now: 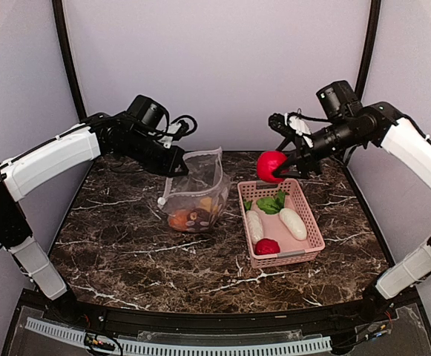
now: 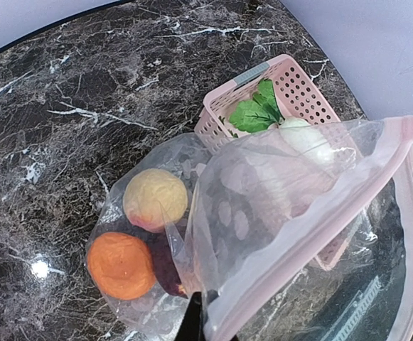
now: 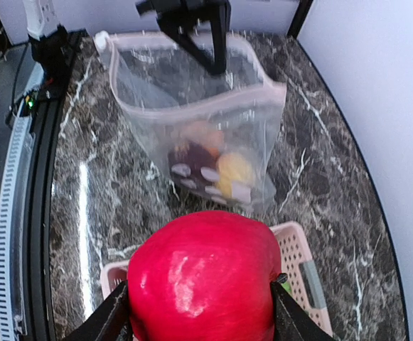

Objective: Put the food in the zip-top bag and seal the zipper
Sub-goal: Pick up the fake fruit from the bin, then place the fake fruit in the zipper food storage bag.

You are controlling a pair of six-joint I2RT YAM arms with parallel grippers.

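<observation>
Pink basket [image 1: 316, 231] beside zip-top bag [image 1: 202, 180]

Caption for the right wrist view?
Right claw grips a red fruit, facing the zip-top bag held open by the left claw.

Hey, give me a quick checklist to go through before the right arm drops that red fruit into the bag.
1. Red fruit clamped in right gripper: ok.
2. Left gripper pinching zip-top bag rim: ok.
3. Bag mouth open: ok.
4. Fruit over the mouth: not ok, it hangs beside the bag, near the pink basket.
5. Room inside: ok, food only at the bottom.
6. Zipper slider position: ok, at the end of the zip.
</observation>
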